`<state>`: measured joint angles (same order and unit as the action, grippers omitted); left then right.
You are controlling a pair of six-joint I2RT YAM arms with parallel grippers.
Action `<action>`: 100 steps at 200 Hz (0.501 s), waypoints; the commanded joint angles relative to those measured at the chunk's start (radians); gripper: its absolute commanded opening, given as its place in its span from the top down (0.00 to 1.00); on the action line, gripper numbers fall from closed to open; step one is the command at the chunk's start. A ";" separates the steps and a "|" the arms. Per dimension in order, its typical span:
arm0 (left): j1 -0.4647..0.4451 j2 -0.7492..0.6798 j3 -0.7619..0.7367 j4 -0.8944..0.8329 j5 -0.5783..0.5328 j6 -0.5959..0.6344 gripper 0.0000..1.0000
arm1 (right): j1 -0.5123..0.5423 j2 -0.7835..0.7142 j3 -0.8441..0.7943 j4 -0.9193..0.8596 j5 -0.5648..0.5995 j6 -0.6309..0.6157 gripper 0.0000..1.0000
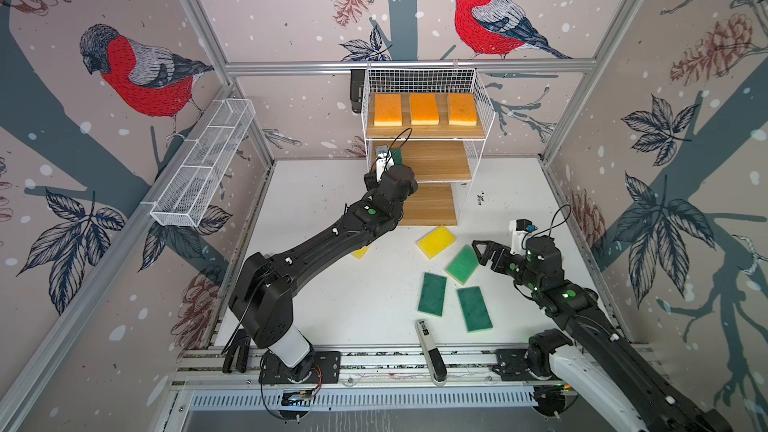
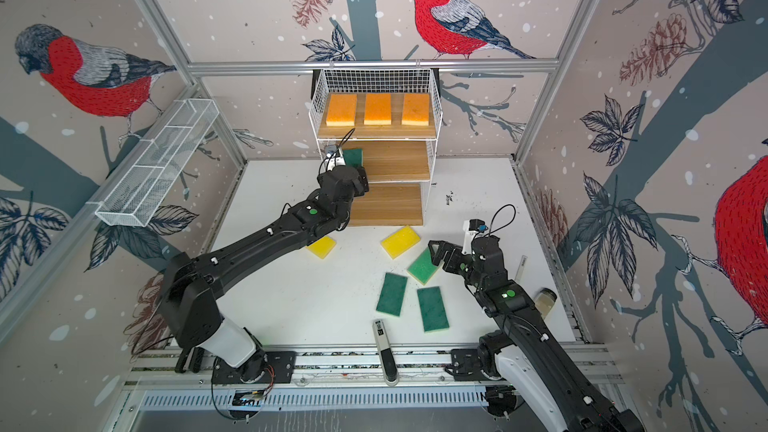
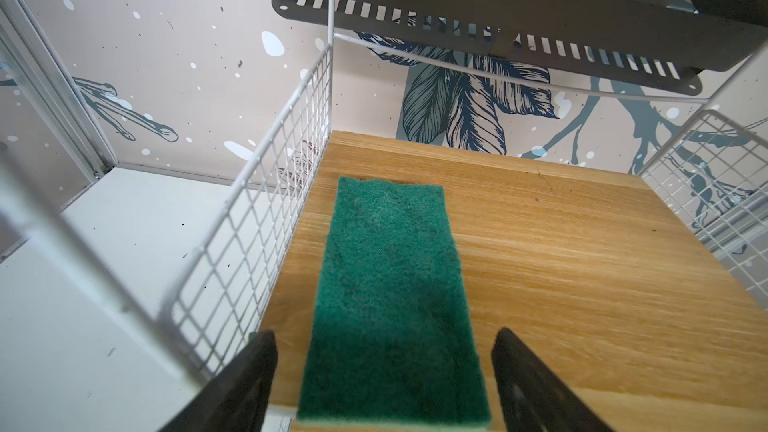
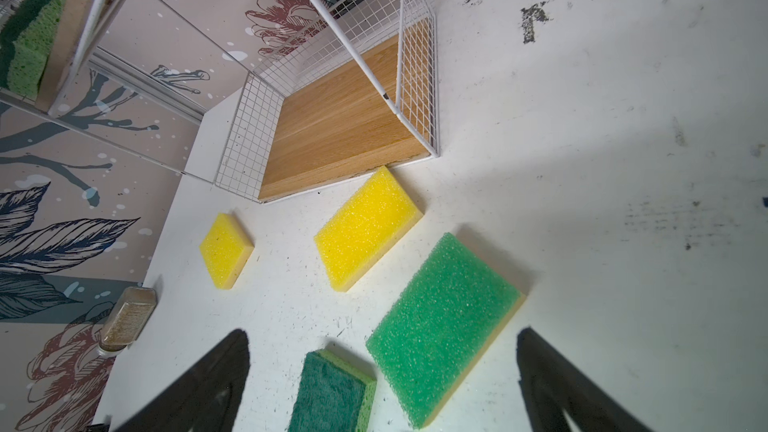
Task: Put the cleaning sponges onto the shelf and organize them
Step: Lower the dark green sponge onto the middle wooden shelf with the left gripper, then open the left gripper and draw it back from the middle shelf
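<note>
Green sponge (image 3: 390,284) rests on the middle board (image 3: 582,263) of the shelf (image 3: 257,201); the left tool (image 3: 384,333), jaws apart, should retreat straight without dragging it.

Bright green sponge (image 4: 442,326) near yellow sponge (image 4: 365,228)

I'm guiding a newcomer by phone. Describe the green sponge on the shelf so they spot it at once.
Find the white wire shelf at the back, three orange sponges on its top board. One board down, at the left end by the wire side, lies a dark green sponge flanked by the open left gripper. It's the only green one off the table.
</note>
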<state>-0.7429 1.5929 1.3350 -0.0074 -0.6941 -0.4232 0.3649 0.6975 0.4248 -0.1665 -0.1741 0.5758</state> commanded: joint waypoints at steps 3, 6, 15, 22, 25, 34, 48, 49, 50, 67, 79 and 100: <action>0.000 -0.038 -0.017 0.022 0.032 -0.024 0.18 | 0.004 -0.007 0.008 0.009 0.013 0.009 0.00; 0.000 -0.044 -0.018 0.023 0.035 -0.026 0.18 | 0.005 -0.009 0.008 0.008 0.014 0.009 0.00; 0.000 -0.059 -0.027 0.024 0.047 -0.031 0.18 | 0.005 -0.010 0.008 0.008 0.016 0.009 0.00; 0.001 -0.069 -0.031 0.023 0.057 -0.035 0.19 | 0.006 -0.012 0.008 0.007 0.018 0.009 0.00; 0.001 -0.074 -0.032 0.022 0.059 -0.036 0.18 | 0.007 -0.011 0.008 0.006 0.017 0.009 0.00; 0.000 -0.088 -0.039 0.016 0.075 -0.044 0.20 | 0.008 -0.012 0.009 0.007 0.018 0.011 0.00; 0.000 -0.107 -0.048 0.000 0.099 -0.062 0.22 | 0.012 -0.011 0.012 0.005 0.018 0.010 0.00; 0.000 -0.108 -0.049 -0.001 0.101 -0.063 0.22 | 0.012 -0.011 0.012 0.005 0.018 0.011 0.00; 0.000 -0.110 -0.049 -0.001 0.103 -0.066 0.22 | 0.012 -0.011 0.013 0.004 0.018 0.011 0.00; 0.000 -0.138 -0.069 -0.008 0.152 -0.091 0.25 | 0.016 -0.011 0.019 0.003 0.019 0.007 0.00; 0.000 -0.159 -0.087 -0.007 0.194 -0.107 0.27 | 0.017 -0.011 0.023 0.001 0.020 0.006 0.00; 0.000 -0.182 -0.110 -0.020 0.250 -0.129 0.32 | 0.018 -0.013 0.029 -0.005 0.021 0.005 0.00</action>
<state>-0.7429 1.4338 1.2446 -0.0132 -0.5331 -0.5102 0.3790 0.6872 0.4412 -0.1703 -0.1635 0.5789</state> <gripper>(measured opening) 0.724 0.997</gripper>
